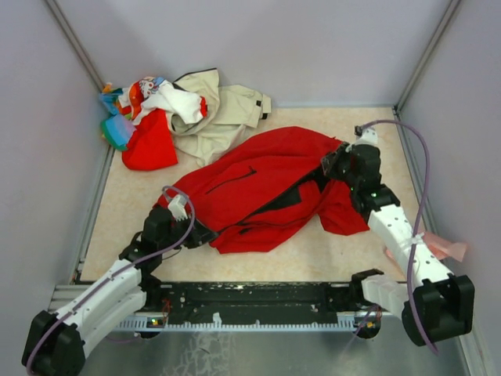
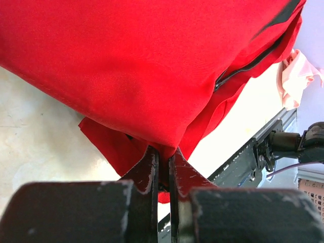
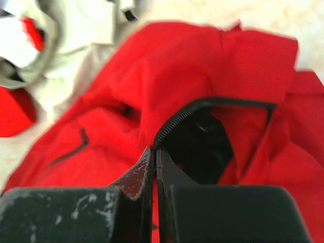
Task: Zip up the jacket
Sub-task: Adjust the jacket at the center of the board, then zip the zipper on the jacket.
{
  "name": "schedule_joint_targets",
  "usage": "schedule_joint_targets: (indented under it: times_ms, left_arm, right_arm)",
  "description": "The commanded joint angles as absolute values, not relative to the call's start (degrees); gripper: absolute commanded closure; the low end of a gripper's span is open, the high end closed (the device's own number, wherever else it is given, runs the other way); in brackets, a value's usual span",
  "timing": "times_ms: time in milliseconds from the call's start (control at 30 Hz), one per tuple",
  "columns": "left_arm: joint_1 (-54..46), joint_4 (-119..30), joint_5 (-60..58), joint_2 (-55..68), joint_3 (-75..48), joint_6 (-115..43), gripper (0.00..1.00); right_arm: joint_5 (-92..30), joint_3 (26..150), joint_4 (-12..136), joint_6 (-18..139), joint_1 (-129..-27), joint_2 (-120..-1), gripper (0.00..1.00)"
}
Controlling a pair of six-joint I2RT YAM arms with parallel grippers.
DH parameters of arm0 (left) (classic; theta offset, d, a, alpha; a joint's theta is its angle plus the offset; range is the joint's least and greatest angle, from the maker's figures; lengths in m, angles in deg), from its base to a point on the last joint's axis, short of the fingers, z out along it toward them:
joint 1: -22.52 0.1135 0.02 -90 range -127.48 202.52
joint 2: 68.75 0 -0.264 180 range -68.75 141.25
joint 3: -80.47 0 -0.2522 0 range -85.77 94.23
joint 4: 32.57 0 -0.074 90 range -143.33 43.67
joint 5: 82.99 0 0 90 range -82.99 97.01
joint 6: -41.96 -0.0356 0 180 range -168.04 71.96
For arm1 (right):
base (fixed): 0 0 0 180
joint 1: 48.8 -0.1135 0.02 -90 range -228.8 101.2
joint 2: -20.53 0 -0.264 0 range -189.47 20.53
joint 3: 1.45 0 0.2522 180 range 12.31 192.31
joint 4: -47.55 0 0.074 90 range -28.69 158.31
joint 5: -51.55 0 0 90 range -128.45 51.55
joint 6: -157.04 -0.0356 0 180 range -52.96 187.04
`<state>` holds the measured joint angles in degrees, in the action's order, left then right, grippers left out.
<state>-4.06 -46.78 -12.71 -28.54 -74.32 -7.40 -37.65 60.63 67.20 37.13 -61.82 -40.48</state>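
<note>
Jacket point(image 1: 258, 184) lies diagonally across table point(image 1: 329, 254), one arm at each end.
Left gripper point(image 2: 163, 154) has its jaws clamped on red fabric at the near-left end. Right gripper point(image 3: 154, 152) has its jaws fully closed at the far-right end, tips touching the zipper track point(image 3: 185, 112); whether they pinch it cannot be determined. Track's long axis runs toward the left gripper, so the right arm is nearer.

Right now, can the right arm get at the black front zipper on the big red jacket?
Probably yes. The right tool sits right at the toothed black zipper edge of the bright red fabric jacket, apparently shut on it, with nothing in between. The left tool pinches another edge, out of the way.
</note>
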Motion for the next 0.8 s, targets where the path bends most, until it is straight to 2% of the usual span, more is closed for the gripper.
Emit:
schedule_joint_targets:
  times_ms: [0, 133, 233, 433, 533, 633, 767]
  left_arm:
    - [-3.86, -44.66, -15.29, -29.70, -74.75, -8.35, 0.93]
    - [-3.91, -44.05, -16.70, -28.99, -74.59, -8.23, 0.92]
    - [-3.92, -43.48, -16.89, -28.47, -74.94, -8.31, 0.92]
    - [-3.89, -42.81, -16.68, -27.93, -75.52, -8.13, 0.93]
    - [-3.94, -42.94, -16.50, -28.04, -75.86, -8.22, 0.93]
    - [-3.92, -42.41, -16.48, -28.13, -76.36, -8.14, 0.92]
    - [-3.88, -40.95, -16.71, -28.85, -77.37, -7.76, 0.92]
  right_arm:
    - [-44.66, 54.38, 68.19, 40.68, -61.31, -39.84, 1.00]
    - [-46.01, 52.59, 70.18, 42.71, -62.42, -36.54, 0.69]
    - [-48.65, 53.16, 72.35, 44.31, -67.62, -32.83, 0.57]
    - [-53.95, 52.18, 72.38, 43.40, -82.78, -26.19, 0.56]
    - [-51.30, 50.17, 67.20, 44.80, -88.73, -25.26, 0.57]
    - [-45.81, 47.47, 57.30, 45.15, -93.68, -28.89, 0.58]
    - [-47.93, 48.35, 50.48, 45.41, -100.42, -39.57, 0.60]
